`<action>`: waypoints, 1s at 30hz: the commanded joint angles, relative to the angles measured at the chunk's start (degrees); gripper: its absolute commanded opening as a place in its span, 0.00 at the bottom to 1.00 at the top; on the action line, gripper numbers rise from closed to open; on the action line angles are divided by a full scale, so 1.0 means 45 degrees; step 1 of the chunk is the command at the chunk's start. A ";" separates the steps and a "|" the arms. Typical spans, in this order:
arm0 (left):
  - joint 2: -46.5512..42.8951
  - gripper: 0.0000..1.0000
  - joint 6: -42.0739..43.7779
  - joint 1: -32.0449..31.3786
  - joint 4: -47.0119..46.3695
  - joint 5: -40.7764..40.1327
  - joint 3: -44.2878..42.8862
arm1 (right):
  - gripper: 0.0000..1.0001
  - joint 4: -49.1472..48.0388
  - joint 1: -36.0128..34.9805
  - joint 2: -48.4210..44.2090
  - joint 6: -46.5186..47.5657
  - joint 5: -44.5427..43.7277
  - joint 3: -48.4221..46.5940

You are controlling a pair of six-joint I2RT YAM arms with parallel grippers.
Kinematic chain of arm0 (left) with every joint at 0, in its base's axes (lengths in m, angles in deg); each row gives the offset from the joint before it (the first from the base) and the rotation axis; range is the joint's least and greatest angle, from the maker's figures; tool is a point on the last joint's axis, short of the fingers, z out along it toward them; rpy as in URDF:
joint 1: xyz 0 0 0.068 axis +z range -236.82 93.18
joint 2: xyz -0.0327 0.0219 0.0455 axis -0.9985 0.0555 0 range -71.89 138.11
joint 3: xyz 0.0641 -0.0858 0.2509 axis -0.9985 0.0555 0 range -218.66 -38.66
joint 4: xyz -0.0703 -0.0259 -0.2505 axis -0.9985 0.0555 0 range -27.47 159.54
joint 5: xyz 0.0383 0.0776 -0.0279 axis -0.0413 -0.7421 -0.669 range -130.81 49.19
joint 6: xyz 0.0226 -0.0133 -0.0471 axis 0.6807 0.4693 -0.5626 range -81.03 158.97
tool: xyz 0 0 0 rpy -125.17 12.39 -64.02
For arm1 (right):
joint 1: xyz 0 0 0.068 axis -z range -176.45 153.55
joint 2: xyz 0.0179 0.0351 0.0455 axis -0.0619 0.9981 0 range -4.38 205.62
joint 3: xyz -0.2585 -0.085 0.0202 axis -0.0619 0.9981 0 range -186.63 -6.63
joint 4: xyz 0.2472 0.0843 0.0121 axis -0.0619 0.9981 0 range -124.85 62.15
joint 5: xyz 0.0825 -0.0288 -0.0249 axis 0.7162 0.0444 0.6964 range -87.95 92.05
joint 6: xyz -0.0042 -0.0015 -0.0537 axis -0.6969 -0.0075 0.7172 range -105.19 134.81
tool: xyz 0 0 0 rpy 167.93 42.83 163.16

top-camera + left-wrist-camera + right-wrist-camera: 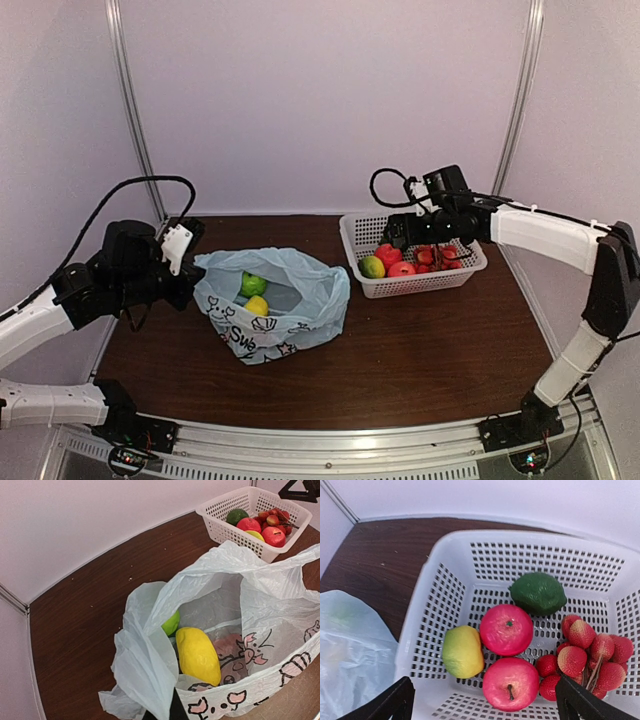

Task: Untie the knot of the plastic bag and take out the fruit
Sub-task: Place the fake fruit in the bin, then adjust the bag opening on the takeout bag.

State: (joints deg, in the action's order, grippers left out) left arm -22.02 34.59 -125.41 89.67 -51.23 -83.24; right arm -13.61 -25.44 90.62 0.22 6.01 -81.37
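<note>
The pale blue plastic bag lies on the table with its mouth wide open; no knot shows. Inside it lie a yellow fruit and a green one. My left gripper is shut on the bag's left rim, holding it up. My right gripper hangs open above the white basket with nothing between its fingers. Below it in the basket are a red apple, a red round fruit, a yellow-green one, a dark green one and a red cluster.
The basket stands at the back right of the brown table, almost touching the bag. White walls close in the back and both sides.
</note>
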 commanded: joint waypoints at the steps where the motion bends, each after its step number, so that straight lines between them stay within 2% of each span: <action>1: 0.0079 0.00 0.0036 0.0118 -0.0210 0.0442 -0.0261 | 0.98 0.0047 -0.1113 -0.1801 0.0258 0.0450 -0.0129; 7: 0.0207 0.00 -0.0012 0.0118 -0.0239 0.0707 -0.0270 | 0.91 -0.0299 -0.3311 -0.2535 0.0212 0.0414 -0.0434; 12: 0.0188 0.00 -0.0128 0.0118 -0.0456 0.1019 -0.0194 | 0.81 -0.0913 -0.5302 -0.1921 -0.0158 0.0572 -0.0884; 17: 0.0107 0.00 -0.0320 0.0112 -0.0354 0.1045 -0.0117 | 0.77 -0.1488 -0.6784 -0.0967 -0.0381 0.0512 -0.1518; 23: -0.0115 0.00 -0.1320 0.0099 -0.0277 0.1432 0.0232 | 0.72 -0.1895 -0.7780 0.0972 -0.0522 0.0859 -0.2727; 30: -0.0804 0.00 -0.3741 0.0082 -0.1023 0.1727 0.1369 | 0.68 -0.2457 -0.8228 0.3587 -0.0769 0.1331 -0.3710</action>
State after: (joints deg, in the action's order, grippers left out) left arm -23.24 25.32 -125.36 89.08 -45.15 -80.55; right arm -22.99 -61.55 101.77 -2.18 10.23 -96.43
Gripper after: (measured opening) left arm 0.003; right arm 0.688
